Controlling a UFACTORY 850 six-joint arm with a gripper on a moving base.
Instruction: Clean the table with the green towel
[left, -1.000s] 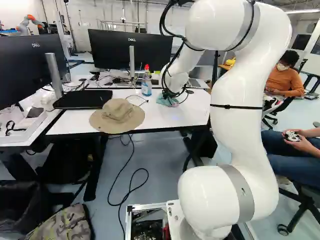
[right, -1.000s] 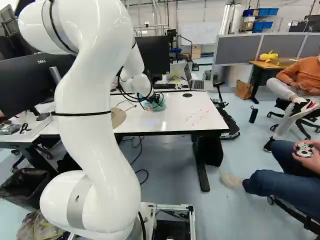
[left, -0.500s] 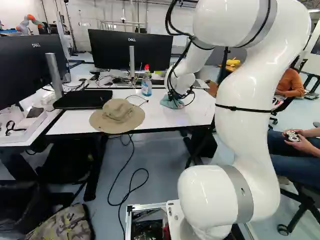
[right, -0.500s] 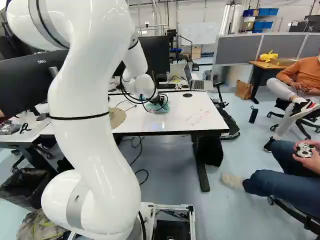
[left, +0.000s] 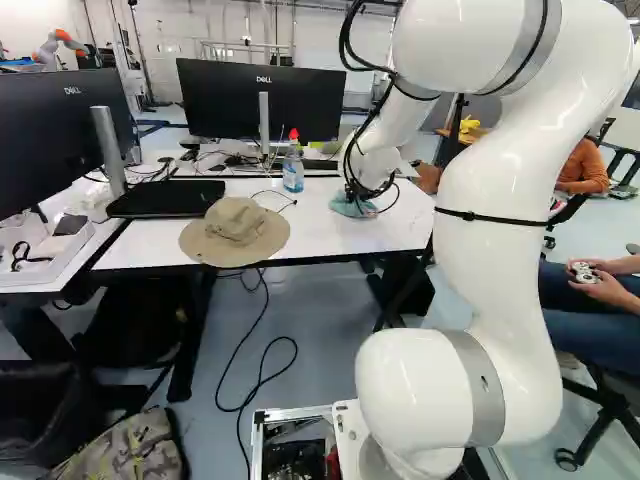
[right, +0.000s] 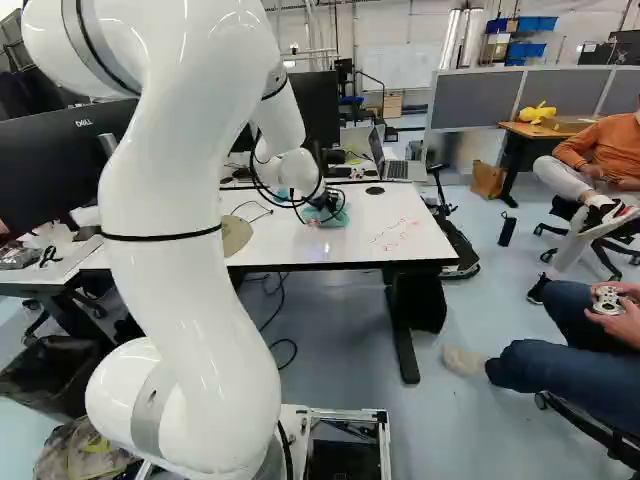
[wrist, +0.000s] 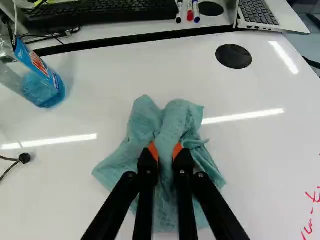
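Green crumpled cloth towel (wrist: 170, 122), bunched on the white, flat-topped bench (right: 375, 230), pinched at its raised middle by the black two-fingered claw (right: 322, 204). In the wrist view, closed on the towel from both sides, orange pads (wrist: 178, 150) pressed against the folds. Reaching forward over the bench with the glossy white jointed arm (left: 497, 275): up from the base with a lean to the right in the left base view, bent over at the high elbow, then down along the forearm to a low wrist just above the cloth. Around that wrist, thin black looping cables (right: 268, 190). Near the towel but apart from it, a clear plastic bottle of blue liquid (wrist: 44, 90); farther off, a tan, wide-brimmed fabric hat (left: 238, 225).
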